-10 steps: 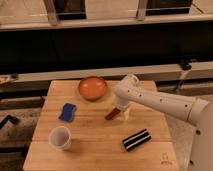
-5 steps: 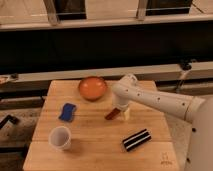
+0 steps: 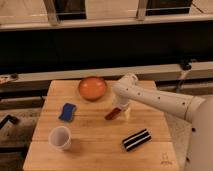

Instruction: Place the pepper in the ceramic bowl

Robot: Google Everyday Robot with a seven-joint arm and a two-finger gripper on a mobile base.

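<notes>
Nothing has moved — the gripper [image 3: 121, 111] sits by the pepper [image 3: 112, 114], holding it or not I cannot tell — so grip snugly before lifting toward the bowl [image 3: 80, 89].

No text can be read — the claw [image 3: 121, 110] hangs at the pepper [image 3: 111, 114].

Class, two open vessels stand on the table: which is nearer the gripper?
The orange bowl, at the far edge of the table. The gripper is mid-table by the pepper; the white cup stands near the front edge, farther off.
</notes>
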